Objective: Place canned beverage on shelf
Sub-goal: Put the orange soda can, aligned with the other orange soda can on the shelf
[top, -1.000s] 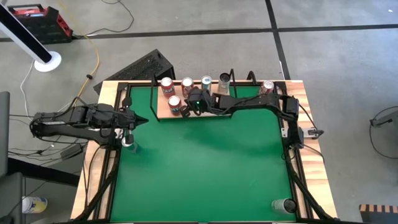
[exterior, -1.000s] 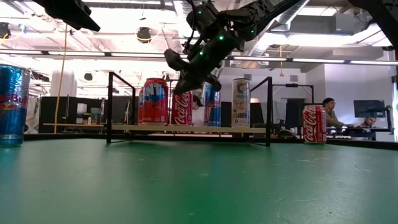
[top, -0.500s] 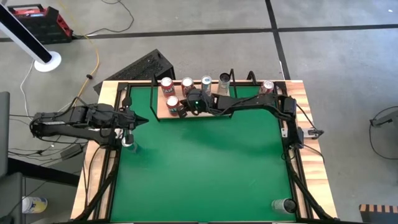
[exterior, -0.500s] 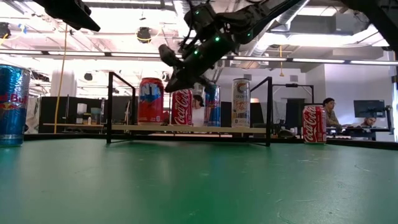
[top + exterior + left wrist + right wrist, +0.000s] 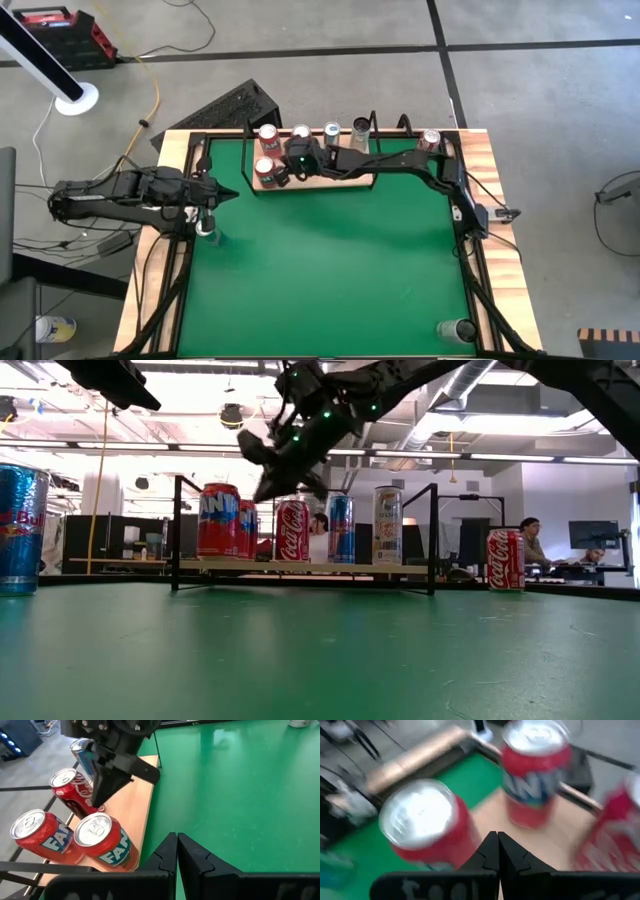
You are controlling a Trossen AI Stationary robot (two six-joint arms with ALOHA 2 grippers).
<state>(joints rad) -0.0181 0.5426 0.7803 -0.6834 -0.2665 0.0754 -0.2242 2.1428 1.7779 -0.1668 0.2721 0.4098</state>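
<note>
A: How will a can handle?

B: I'd judge it stiff, smooth and slippery, easy to tip if nudged high; best taken across the middle of its round side.

A: Where are the cans?

B: Five stand upright on the shelf (image 5: 345, 178): two Fantas (image 5: 102, 841), a Coke (image 5: 292, 531), a blue can (image 5: 340, 528) and a pale can (image 5: 387, 525). Another Coke (image 5: 505, 559) stands on the table (image 5: 330, 260) just beyond the shelf's right end, and a Red Bull (image 5: 20, 530) well off its left end.

A: And the pincers?

B: The right pincer (image 5: 262, 468) hangs above the shelf's left end, fingers pressed together, holding nothing. The left pincer (image 5: 176, 851), also closed and empty, waits left of the shelf.
</note>
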